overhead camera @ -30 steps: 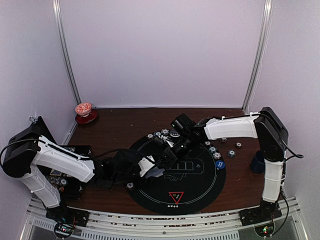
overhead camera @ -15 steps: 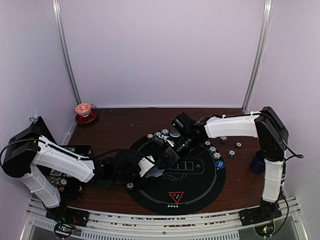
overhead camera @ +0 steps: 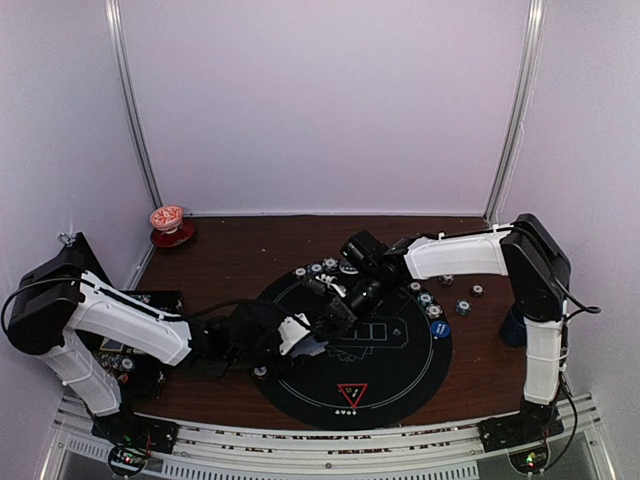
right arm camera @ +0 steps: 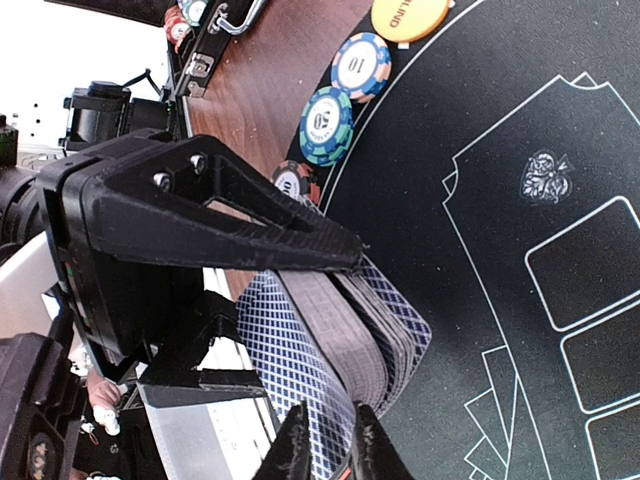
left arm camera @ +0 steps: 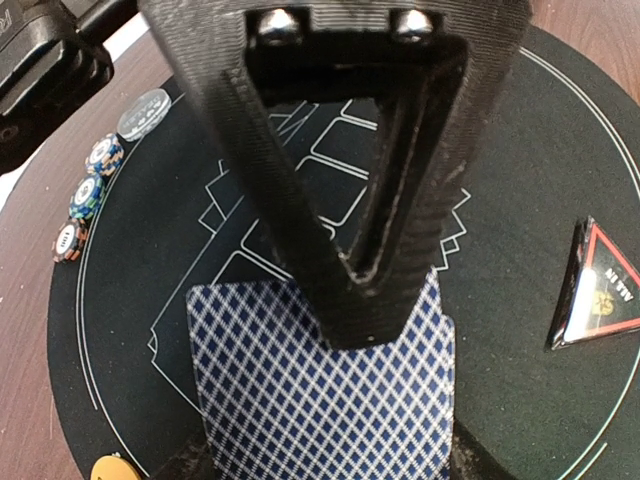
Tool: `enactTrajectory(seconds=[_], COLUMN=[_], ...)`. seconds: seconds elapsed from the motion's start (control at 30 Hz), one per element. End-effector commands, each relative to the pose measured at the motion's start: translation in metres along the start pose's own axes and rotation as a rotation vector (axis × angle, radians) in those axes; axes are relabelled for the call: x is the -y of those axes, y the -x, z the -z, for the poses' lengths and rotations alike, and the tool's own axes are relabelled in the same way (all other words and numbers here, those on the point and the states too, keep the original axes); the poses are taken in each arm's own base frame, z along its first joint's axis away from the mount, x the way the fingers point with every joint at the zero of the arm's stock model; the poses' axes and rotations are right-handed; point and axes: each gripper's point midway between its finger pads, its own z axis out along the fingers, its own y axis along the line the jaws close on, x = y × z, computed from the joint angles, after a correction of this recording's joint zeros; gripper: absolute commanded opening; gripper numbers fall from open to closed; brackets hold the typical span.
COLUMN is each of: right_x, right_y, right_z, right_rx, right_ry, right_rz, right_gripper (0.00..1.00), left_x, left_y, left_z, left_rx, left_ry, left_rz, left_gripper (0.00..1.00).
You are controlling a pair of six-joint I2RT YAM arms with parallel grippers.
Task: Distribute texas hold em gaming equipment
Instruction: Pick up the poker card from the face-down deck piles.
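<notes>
**Two-arm card handover above the black round mat (overhead camera: pixel 400 375) on the brown table (overhead camera: pixel 230 250).** Principal hazard: the deck of playing cards (left arm camera: pixel 310 410) is fanned rather than squared. A pull on one card is therefore likely to drag its neighbours out by friction and spill several onto the mat. A sideways tug could also lever the whole deck out of its clamp. A lesser hazard is a miss, with the pinch sliding off the thin card edge and coming away empty. Left gripper (left arm camera: pixel 365 300): jaws closed onto the deck, which it holds just above the left part of the mat with the patterned backs facing its own camera. Right gripper (right arm camera: pixel 328 452): fingers (right arm camera: pixel 295 450) drawn almost together at the deck's free edge, with a card's edge apparently between them; whether that card is actually clamped cannot be told. Poker chips (right arm camera: pixel 327 125) and an orange button (right arm camera: pixel 410 15) lie along the mat's rim, and the red triangle marker (left arm camera: pixel 600 285) lies on the mat; neither gripper touches them.
</notes>
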Motion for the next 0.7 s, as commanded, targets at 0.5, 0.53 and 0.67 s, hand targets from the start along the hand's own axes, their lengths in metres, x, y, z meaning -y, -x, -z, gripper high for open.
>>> enactTrajectory(seconds=[0.5,0.53,0.67], right_x=[0.015,0.015,0.013], right_y=[0.008,0.009,0.010], right_z=[0.018,0.022,0.028], right_rx=[0.061,0.069,0.078], right_ry=[0.005,0.004,-0.001], right_rz=[-0.061,-0.062,-0.054], right_gripper=[0.00,0.00,0.00], left_x=[-0.010,-0.010,-0.010], left_y=[0.020,0.020,0.020], left_z=[0.001,0.001,0.000], left_rx=[0.063,0.063,0.059], left_ry=[0.045,0.045,0.046], left_rz=[0.011,0.012,0.011], left_gripper=[0.51,0.51,0.51])
